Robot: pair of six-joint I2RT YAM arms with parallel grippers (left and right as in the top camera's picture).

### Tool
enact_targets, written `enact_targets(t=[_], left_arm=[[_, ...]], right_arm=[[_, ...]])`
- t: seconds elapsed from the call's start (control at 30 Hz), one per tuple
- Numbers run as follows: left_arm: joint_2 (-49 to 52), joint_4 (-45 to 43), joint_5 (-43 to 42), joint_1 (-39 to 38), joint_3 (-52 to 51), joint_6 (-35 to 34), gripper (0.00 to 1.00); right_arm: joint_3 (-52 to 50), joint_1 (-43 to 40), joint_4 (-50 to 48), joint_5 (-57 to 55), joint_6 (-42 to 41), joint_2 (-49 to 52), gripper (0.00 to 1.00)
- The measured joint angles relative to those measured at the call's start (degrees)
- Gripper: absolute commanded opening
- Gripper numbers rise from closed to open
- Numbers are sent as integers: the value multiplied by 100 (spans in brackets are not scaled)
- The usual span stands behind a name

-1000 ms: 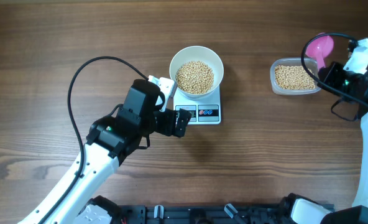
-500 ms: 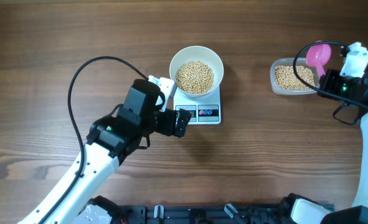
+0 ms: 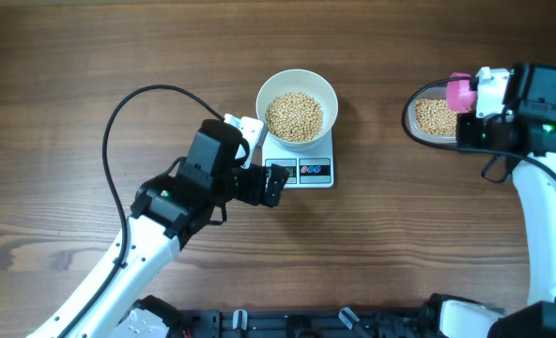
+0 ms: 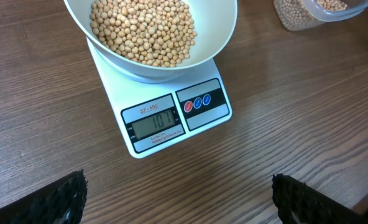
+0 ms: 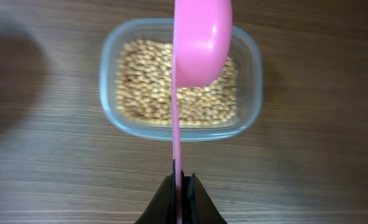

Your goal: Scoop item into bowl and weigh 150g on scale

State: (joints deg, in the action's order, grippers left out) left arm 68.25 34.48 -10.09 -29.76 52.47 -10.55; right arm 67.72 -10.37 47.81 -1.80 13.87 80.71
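While the left gripper (image 4: 178,202) hangs low over the brown wooden table (image 3: 90,56) with its two black fingers (image 4: 59,199) spread wide and nothing between them, the deep round plain white bowl (image 4: 221,37) sits on the small flat white square kitchen scale (image 4: 171,93) just ahead of it. The bowl holds a good heap of small round tan-beige beans (image 4: 143,31), and it covers most of the scale's platform, leaving the front edge bare. On that edge the grey LCD display (image 4: 154,124) reads what looks like 107, beside a dark panel with round buttons (image 4: 201,102). Well apart, toward the right side of the table, stands a clear rounded-rectangular plastic tub (image 5: 109,74) with a further layer of beans spread across its bottom. The right gripper (image 5: 181,186) is clamped tight on the thin handle of a pink plastic scoop (image 5: 199,37), whose cup hangs over the far half of the tub. The handle appears edge-on as a narrow pink line. Whether the cup touches the beans under it cannot be told.
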Motion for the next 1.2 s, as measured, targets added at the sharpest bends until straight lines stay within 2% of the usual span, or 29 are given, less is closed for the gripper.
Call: enact_targets(t=[0.2,0.47,1.07,1.2], left_arm=[[0,0,0,0,-2,0,100],[0,0,0,0,0,0,100],[2,0,0,0,0,0,100],[2,0,0,0,0,0,100]], right_arm=[[0,7,103,-595,42,575,4],[-11,4,11,-710,33,894,4],[-11,4,278,686,-247,1161,4],[-11,-142,269,1305,-315,1165,4]])
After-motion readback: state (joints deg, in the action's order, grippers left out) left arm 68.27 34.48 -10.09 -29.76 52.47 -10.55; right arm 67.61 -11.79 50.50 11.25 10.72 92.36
